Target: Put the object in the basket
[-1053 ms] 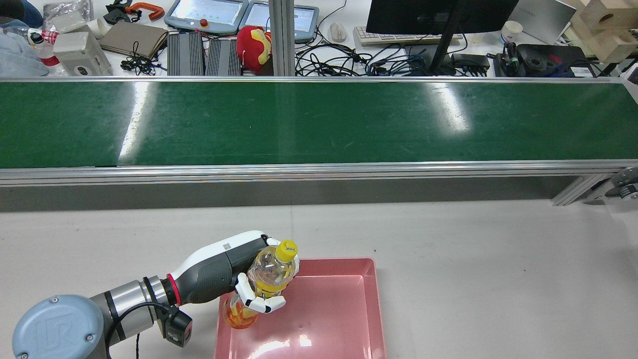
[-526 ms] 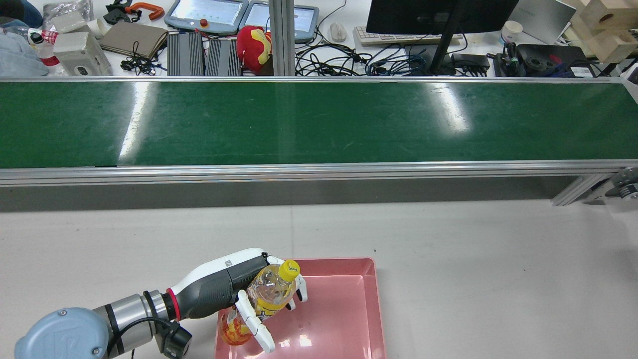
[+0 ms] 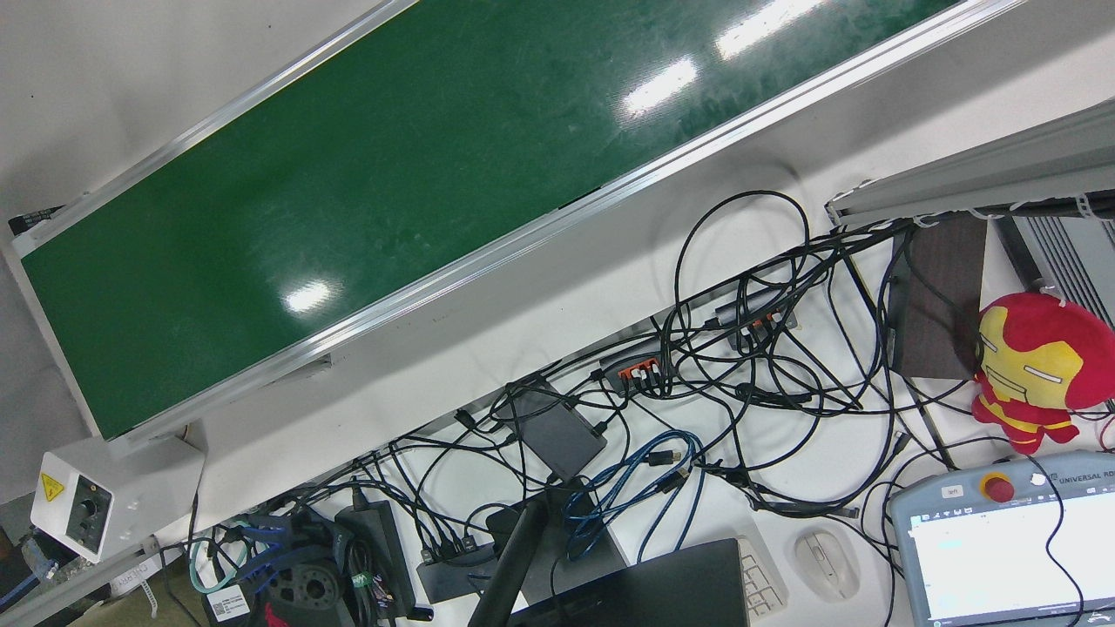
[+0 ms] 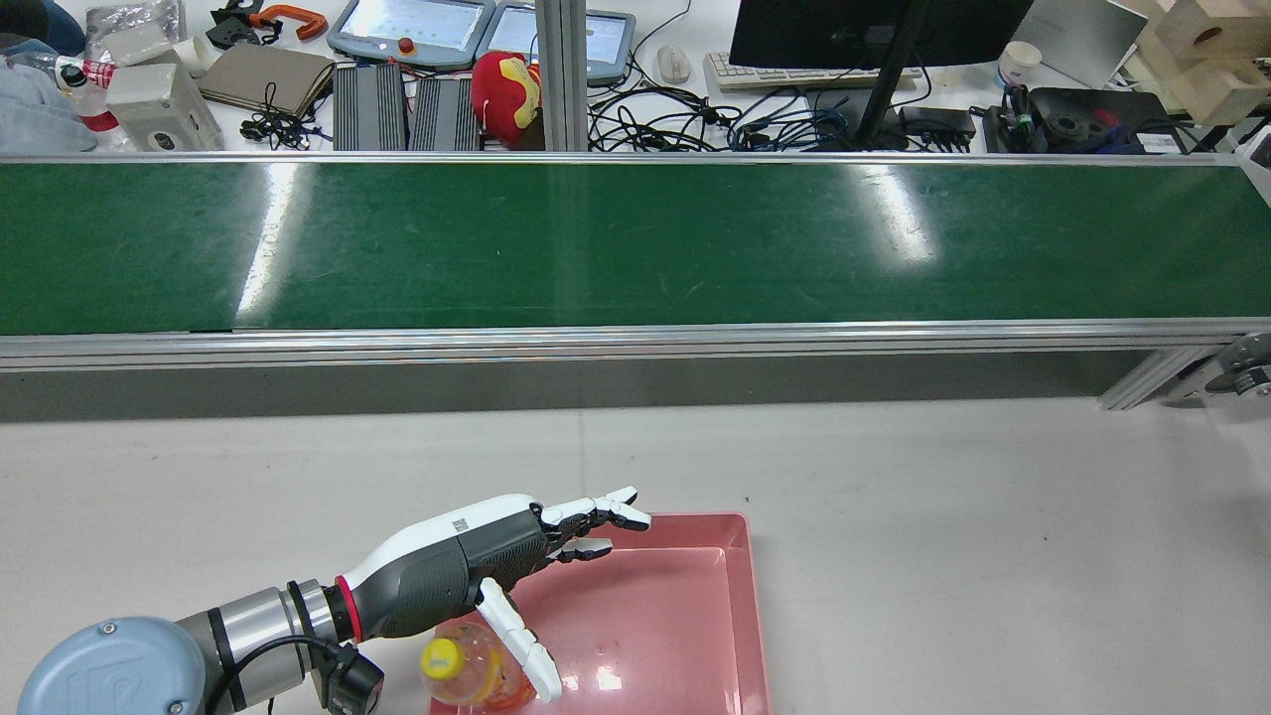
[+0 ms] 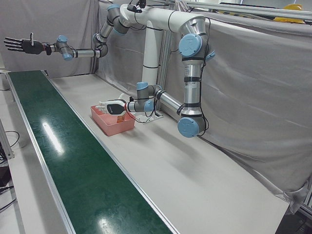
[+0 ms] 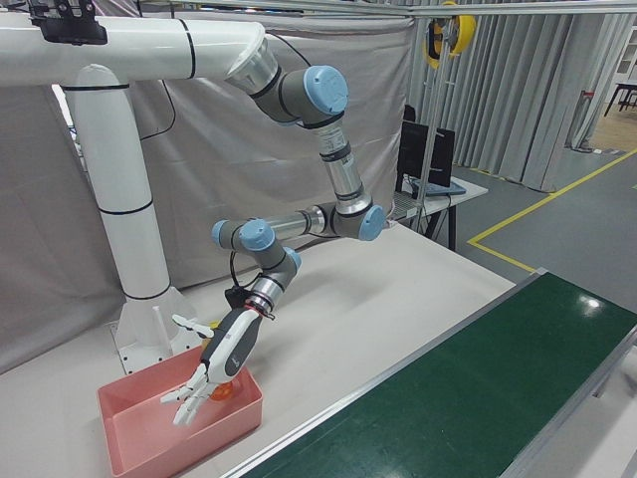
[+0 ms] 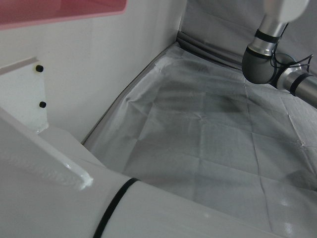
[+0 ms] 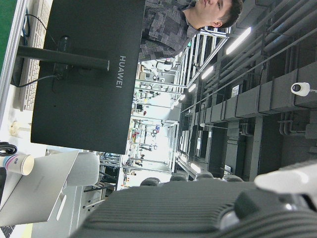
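Fingers (image 4: 596,516) of the left hand (image 4: 496,561) spread and straight, released, grasping nothing, poised over the near left corner of the pink basket (image 4: 735,596). Bottle (image 4: 465,675) with the yellow cap standing upright inside that corner, just under the palm, apart from the fingers; basket resting on the pale desk (image 4: 943,516) short of the green conveyor belt (image 4: 635,243). Right hand (image 5: 19,45) raised well apart at the far end of the belt, fingers splayed and empty.
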`<state>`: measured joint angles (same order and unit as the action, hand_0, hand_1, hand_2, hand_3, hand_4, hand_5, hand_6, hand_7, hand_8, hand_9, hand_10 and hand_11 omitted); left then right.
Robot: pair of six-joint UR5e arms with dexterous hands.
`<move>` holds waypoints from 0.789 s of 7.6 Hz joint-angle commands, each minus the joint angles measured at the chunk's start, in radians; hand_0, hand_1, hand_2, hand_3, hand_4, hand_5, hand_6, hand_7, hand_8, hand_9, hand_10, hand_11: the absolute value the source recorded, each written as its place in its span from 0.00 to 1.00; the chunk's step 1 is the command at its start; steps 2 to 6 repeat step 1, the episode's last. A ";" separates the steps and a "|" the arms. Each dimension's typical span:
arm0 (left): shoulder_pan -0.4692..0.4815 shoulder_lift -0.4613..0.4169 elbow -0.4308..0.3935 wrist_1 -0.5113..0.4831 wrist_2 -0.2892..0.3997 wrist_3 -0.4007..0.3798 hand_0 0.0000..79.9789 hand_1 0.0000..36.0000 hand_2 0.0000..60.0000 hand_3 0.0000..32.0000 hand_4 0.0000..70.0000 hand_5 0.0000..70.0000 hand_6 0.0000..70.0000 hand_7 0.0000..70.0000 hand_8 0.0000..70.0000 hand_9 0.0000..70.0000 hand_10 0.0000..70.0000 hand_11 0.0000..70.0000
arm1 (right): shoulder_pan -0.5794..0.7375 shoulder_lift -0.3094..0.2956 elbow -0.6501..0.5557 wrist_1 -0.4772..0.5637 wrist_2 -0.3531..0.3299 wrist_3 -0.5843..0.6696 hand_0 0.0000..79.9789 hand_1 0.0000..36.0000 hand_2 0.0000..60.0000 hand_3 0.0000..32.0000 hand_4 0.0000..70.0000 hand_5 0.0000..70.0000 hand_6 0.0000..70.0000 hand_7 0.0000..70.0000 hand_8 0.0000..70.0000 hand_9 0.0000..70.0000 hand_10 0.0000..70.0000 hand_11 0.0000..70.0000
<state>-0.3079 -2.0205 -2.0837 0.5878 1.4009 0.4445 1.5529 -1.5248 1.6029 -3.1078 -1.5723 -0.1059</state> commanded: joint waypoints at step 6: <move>-0.039 0.002 -0.087 0.030 0.001 -0.006 0.78 0.43 0.00 0.00 0.11 0.32 0.00 0.07 0.00 0.00 0.10 0.19 | 0.001 0.000 0.000 0.000 0.000 0.000 0.00 0.00 0.00 0.00 0.00 0.00 0.00 0.00 0.00 0.00 0.00 0.00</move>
